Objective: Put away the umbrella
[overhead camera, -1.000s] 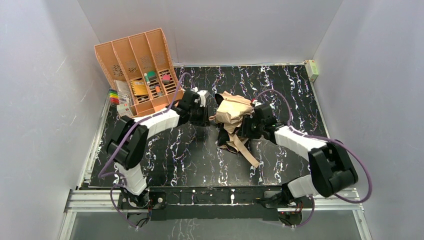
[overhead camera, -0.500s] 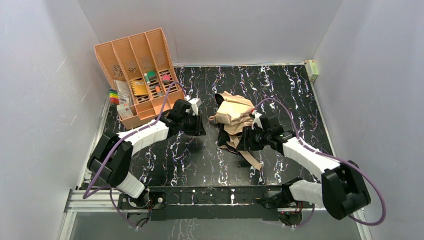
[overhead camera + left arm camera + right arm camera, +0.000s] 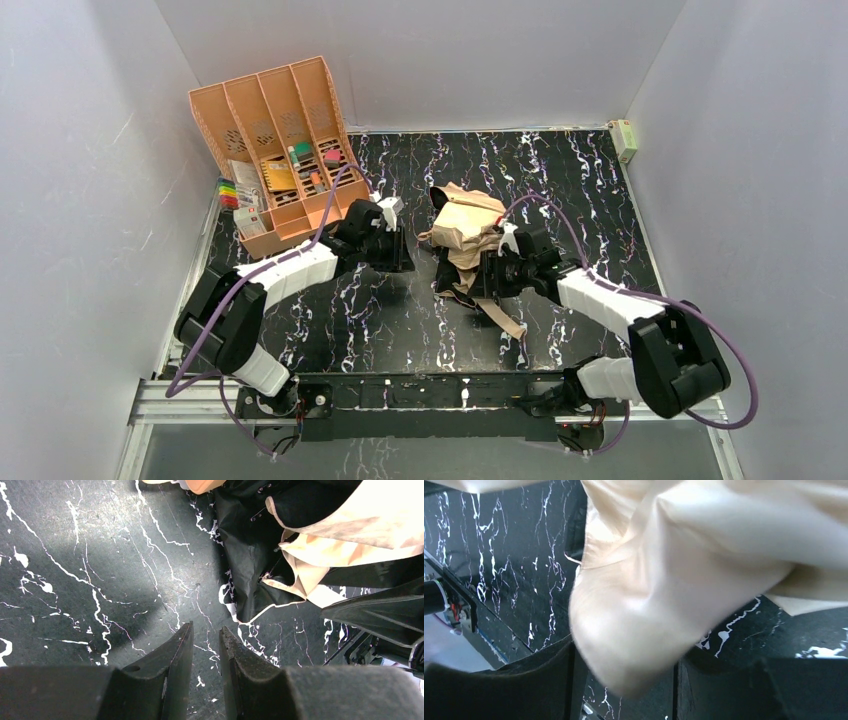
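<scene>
Nearest the arm bases, a matching peach fabric strap trails from the bundle toward the near edge, lying across the black, white-veined marble-pattern surface. Just beyond it, the right fingers point left into the near side of the pale peach-beige fabric folding umbrella. The right wrist view shows them partway apart, with a thick, blurred fold of its fabric hanging in the gap and table showing beside it — not gripped yet. The umbrella lies loose in the middle of the surface, its crumpled canopy heaped up and its dark inner lining showing at the near and left edges. To its left, the left fingers sit over bare surface — drawn almost together, with only a narrow slit between them and nothing in it. Their tips point toward the dark edge of the canopy, near but not touching. At the far left stands the rigid orange-peach slotted plastic organizer, with small items in its lower compartments, well apart from the umbrella.
</scene>
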Action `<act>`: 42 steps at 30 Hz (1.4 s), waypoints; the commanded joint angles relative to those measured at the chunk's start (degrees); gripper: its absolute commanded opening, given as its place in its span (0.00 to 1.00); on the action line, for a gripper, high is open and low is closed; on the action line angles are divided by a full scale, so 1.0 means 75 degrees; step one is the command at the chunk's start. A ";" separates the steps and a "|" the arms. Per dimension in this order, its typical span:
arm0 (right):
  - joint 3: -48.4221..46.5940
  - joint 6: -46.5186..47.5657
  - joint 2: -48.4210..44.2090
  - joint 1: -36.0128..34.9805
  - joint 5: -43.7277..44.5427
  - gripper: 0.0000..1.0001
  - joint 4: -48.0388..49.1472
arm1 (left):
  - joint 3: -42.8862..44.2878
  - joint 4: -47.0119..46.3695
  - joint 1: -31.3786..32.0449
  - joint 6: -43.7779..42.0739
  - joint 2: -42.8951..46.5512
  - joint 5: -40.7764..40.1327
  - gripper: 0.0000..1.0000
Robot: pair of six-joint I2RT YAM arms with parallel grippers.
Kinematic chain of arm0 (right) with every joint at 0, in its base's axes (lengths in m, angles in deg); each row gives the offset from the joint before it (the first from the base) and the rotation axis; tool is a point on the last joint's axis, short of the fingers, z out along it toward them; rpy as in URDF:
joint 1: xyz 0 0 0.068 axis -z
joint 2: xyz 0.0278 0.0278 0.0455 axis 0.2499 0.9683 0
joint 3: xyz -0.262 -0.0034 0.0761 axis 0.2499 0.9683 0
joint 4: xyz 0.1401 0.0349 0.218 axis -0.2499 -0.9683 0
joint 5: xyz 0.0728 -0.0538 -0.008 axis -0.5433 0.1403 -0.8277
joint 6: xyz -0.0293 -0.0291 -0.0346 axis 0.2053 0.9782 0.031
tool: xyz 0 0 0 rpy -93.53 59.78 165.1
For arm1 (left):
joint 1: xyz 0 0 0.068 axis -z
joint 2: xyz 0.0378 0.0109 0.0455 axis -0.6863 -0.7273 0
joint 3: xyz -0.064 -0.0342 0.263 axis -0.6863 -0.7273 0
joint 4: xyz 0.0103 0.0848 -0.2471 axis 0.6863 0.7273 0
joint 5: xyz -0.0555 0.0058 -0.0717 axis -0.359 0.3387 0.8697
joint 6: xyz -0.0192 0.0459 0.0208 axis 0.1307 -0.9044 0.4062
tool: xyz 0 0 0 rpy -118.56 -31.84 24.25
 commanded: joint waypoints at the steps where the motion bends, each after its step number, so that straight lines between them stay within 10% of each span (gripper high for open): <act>1: -0.0283 0.0247 -0.0768 -0.0020 0.0686 0.60 -0.0001 | -0.0116 -0.0093 0.0019 0.0080 0.0189 0.0190 0.25; 14: -0.0319 0.0287 0.0145 -0.0017 0.0210 0.55 0.0648 | -0.0092 -0.0042 0.0025 0.0117 0.0129 0.0305 0.26; 30: -0.0668 -0.0624 0.1050 -0.0093 -0.0455 0.01 0.2057 | -0.0145 0.0109 0.0019 0.0080 0.0320 0.0294 0.26; 42: -0.1135 -0.1237 0.1954 -0.0741 -0.0211 0.00 0.2967 | -0.0112 0.0198 0.0019 0.0036 0.0502 0.0192 0.27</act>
